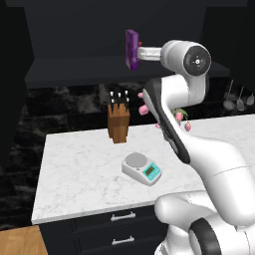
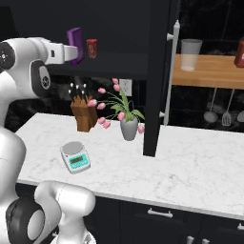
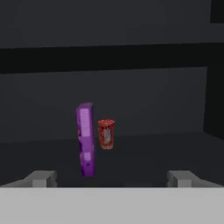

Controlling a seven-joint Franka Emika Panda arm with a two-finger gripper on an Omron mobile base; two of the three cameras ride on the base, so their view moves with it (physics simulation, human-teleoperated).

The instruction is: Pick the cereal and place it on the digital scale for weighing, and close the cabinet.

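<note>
No legible print, purple cereal (image 3: 85, 139), red can (image 3: 106, 134)

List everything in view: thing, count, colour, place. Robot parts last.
cereal: one, purple, upright on the open cabinet's shelf, in front of the gripper.
red can: one, on the same shelf, beside the cereal and further back.
cabinet: one, black, door swung open, silver bar handle.
digital scale: one, white with grey plate and teal display, on the counter.
knife block: one, brown, on the counter behind the scale.
flower vase: one, grey with pink tulips, on the counter.
marble counter: one, white.
glass: one, clear, on the wooden shelf at right.
hanging utensils: several, grey, below that shelf.
gripper: one, open, level with the cereal, not touching it.
</note>
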